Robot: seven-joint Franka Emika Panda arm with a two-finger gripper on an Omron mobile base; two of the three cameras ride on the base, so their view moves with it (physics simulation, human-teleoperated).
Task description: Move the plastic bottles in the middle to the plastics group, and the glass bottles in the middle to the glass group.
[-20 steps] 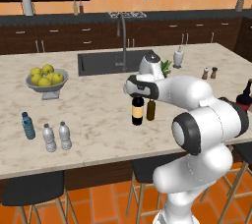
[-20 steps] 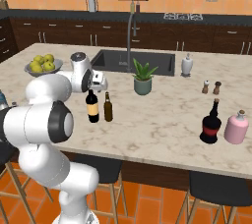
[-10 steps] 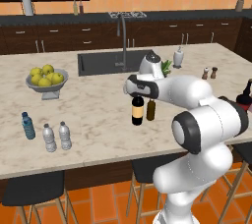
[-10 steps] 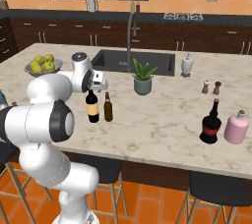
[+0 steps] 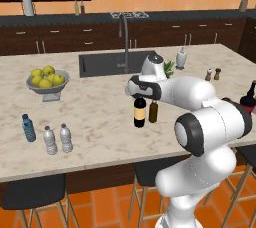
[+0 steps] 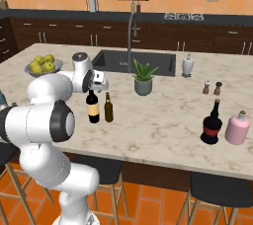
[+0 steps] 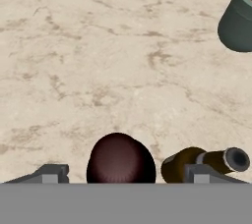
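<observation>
The tall black wine bottle (image 5: 140,114) (image 6: 92,108) with its yellow-tan label stands upright mid-counter. The slim brown-olive bottle (image 5: 153,111) (image 6: 108,108) is just to its right. My gripper (image 5: 140,98) (image 6: 92,92) (image 7: 123,171) hangs over the wine bottle's neck. It is open, with a fingertip (image 7: 51,172) on each side of the dark bottle top (image 7: 120,158) and a gap on both sides. The plastics group (image 5: 49,140) stands at the near left, a blue bottle (image 5: 28,128) and two clear ones. The red-banded glass bottle (image 6: 211,124) stands far right. The plastic bottles at the near left are in view.
A fruit bowl (image 5: 46,83) sits at the back left, and the sink (image 5: 107,63) with its faucet is behind the arm. A potted plant (image 6: 143,78) (image 7: 238,19) stands just behind the bottles. A pink bottle (image 6: 237,128), two shakers (image 6: 211,88) and a soap dispenser (image 6: 187,65) are on the right.
</observation>
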